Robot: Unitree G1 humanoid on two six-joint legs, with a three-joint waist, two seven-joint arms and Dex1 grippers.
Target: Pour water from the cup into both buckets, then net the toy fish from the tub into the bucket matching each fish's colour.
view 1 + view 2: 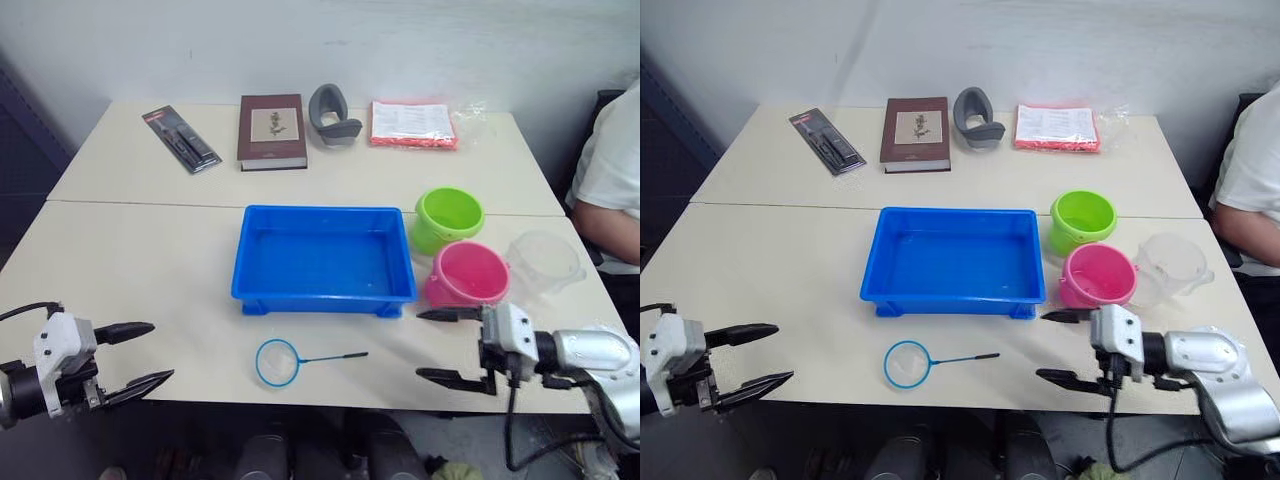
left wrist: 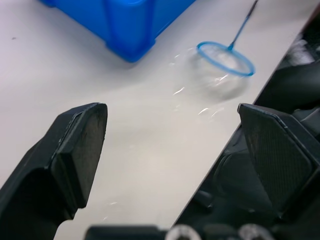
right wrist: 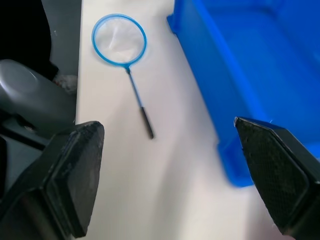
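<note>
Right gripper (image 1: 447, 345) agape, empty | left gripper (image 1: 148, 352) likewise | cup (image 1: 545, 262) – hard to make out

Cream worktop (image 1: 150, 260), two joined sections. Near section: blue tub (image 1: 325, 258), net (image 1: 278, 361), green bucket (image 1: 448, 219), pink bucket (image 1: 468, 274), clear cup (image 1: 545, 262). Far section: packaged tool (image 1: 181, 139), book (image 1: 272, 131), grey holder (image 1: 332, 115), papers (image 1: 414, 124).

Office-type rm, pale desks (image 1: 150, 250), book (image 1: 271, 131), papers (image 1: 413, 123), plain wall (image 1: 400, 40)
</note>
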